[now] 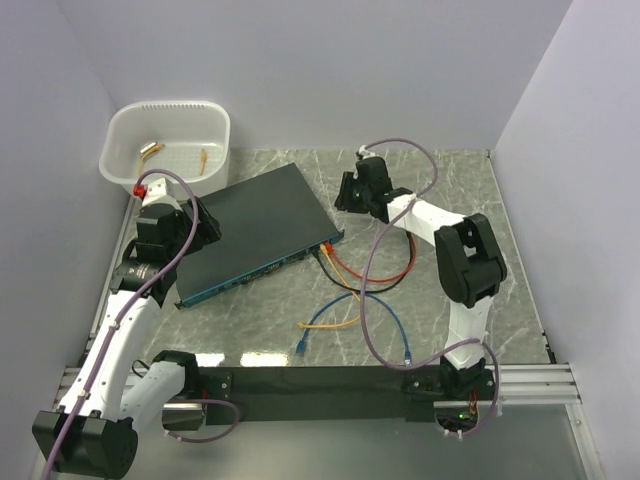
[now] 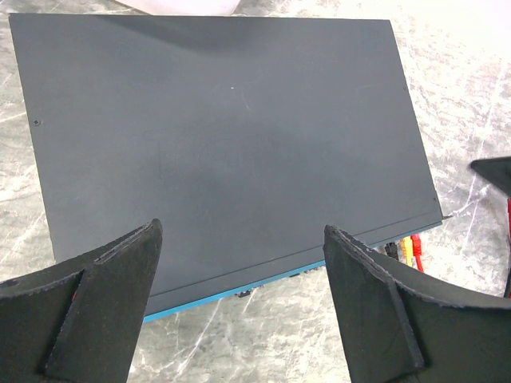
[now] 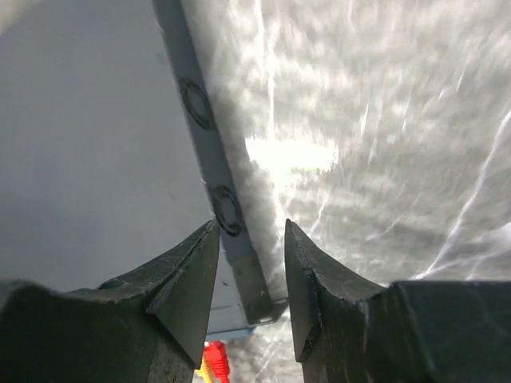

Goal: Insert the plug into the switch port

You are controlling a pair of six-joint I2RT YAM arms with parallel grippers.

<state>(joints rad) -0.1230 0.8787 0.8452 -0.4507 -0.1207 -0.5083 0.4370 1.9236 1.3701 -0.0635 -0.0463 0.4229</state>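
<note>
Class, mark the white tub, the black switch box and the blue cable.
white tub (image 1: 170,121): top view, far inner wall.
black switch box (image 1: 255,225): top view, middle of its top.
blue cable (image 1: 301,346): top view, its free end.

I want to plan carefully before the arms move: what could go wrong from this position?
1. The right claw is part open in the air beside the side edge of the black box; a push there might shift the box and strain the red plug at its front corner.
2. Neither claw holds a plug; the blue cable lies crossed with an orange cable, so lifting it might drag both.
3. The sockets on the teal face look alike; the wrong one might be chosen.
</note>
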